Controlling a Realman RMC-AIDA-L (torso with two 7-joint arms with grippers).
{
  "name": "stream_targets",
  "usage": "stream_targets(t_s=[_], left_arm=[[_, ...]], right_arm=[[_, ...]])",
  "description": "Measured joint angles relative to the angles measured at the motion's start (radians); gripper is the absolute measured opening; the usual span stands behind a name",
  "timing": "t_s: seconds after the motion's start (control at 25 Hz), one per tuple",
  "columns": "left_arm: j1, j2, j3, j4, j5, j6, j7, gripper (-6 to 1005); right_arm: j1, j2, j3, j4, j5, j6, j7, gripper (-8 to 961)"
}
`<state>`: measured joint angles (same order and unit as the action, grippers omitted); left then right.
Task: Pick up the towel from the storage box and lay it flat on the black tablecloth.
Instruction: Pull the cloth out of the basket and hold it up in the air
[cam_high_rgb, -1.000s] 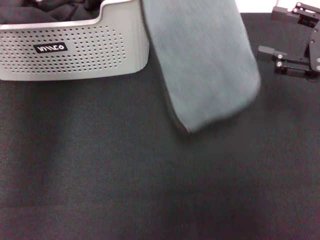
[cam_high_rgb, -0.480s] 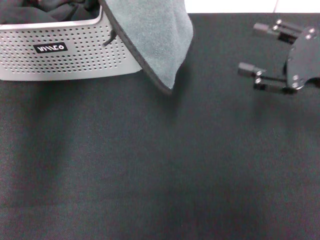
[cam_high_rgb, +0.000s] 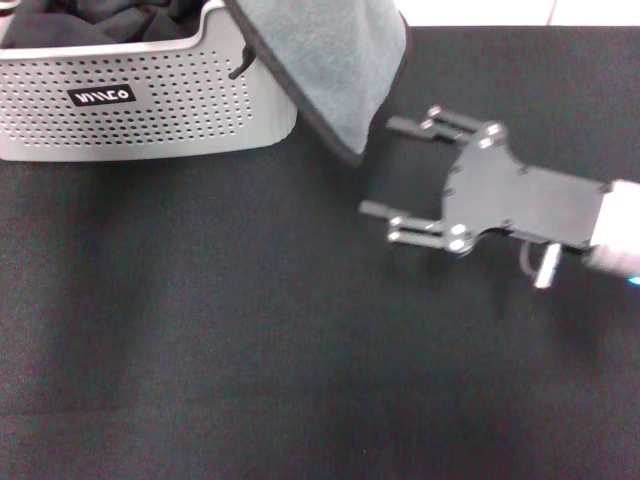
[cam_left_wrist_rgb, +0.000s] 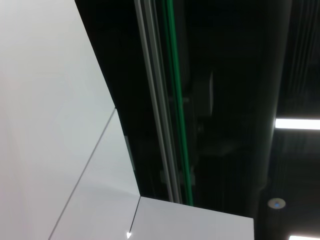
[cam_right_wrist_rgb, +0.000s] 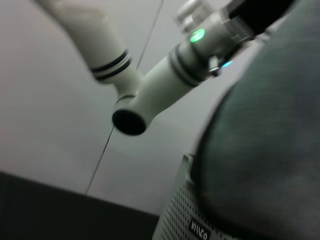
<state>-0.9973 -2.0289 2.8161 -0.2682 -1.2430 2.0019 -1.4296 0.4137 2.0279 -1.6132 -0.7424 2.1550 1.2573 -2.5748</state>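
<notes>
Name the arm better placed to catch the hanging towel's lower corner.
Right. Its open claw hovers over the tablecloth just beside the towel corner. The left claw's fingers are out of view; the towel hangs from above the frame.

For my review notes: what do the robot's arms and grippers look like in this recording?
In the head view, the right gripper has thin black fingers with silver screw heads, mounted on a flat black plate that joins a white wrist with a small blue light. The right wrist view shows the left arm: glossy white tubular links, black bands, a black round cap, a green light and a metallic fitting. Only part of the left gripper's black body is visible.
</notes>
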Motion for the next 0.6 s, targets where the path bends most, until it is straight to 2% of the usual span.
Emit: stream_targets(t_s=[0.08,0.24,0.4,0.6], left_arm=[[-0.009,-0.010,0.000,-0.014,-0.004,-0.010,0.005,4],[-0.023,-0.024,0.000,-0.025,-0.017,-0.038,0.043,4],[-0.025,-0.026,0.000,-0.035,-0.027,-0.069,0.061,4],[-0.025,-0.026,0.000,-0.036,-0.059,-0.075,0.087,4]], right_arm=[[-0.004,0.000,-0.105,-0.013,0.079,-0.078,-0.079,746],[-0.049,0.000,-0.243,-0.082,0.202,-0.201,-0.221,746],[-0.131,0.000,-0.318,-0.172,0.272,-0.270,-0.361,746],[-0.173,0.000,-0.339,-0.199,0.301,-0.272,-0.409,746]])
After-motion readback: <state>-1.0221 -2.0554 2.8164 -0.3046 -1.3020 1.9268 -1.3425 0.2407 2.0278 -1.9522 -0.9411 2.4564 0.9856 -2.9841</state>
